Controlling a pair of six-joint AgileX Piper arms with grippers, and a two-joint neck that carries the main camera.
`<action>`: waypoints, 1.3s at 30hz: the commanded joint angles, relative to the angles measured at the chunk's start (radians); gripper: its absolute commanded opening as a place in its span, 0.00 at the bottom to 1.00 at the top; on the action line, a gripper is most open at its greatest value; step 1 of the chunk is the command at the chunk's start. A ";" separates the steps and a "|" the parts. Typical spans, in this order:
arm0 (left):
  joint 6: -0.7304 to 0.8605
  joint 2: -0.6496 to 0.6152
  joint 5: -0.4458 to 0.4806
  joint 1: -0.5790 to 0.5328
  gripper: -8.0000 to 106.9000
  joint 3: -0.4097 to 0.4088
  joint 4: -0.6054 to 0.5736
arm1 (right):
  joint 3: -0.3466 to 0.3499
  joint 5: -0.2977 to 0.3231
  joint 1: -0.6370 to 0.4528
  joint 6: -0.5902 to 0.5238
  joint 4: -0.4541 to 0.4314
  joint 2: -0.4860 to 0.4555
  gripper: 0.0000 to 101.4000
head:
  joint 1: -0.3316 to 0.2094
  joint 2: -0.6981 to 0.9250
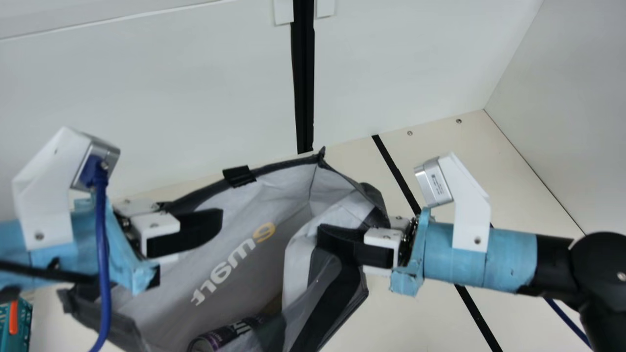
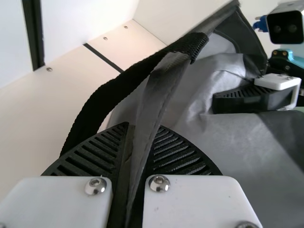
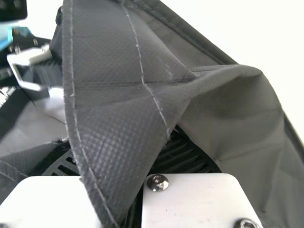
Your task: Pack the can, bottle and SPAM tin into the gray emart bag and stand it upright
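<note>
Emart bag (image 1: 205, 274): one | can (image 1: 220, 336) inside: one | left hand (image 1: 217, 226), right hand (image 1: 323, 237): two

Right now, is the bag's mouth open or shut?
Open. The main view looks down into the bag, showing its pale inner walls and a dark cylinder lying on its side inside.

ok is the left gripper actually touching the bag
Touching. The left wrist view shows it: the edge of the bag runs down between the two ribbed fingers of the left gripper, pinched by both.
</note>
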 commanded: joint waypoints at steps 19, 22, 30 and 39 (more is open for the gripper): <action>-0.037 0.346 0.002 0.030 0.00 -0.416 0.057 | -0.118 0.009 0.062 -0.294 -0.034 0.291 0.00 | -0.023 -0.001; -0.058 0.389 0.002 0.027 0.00 -0.478 0.078 | -0.150 0.009 0.082 -0.293 -0.033 0.334 0.00 | -0.023 -0.001; -0.123 0.463 0.002 0.005 0.00 -0.593 0.137 | -0.206 0.009 0.106 -0.269 -0.039 0.390 0.00 | -0.023 -0.001; -0.165 0.486 0.002 -0.015 0.00 -0.644 0.174 | -0.198 0.013 0.096 -0.253 -0.054 0.378 0.00 | -0.023 -0.001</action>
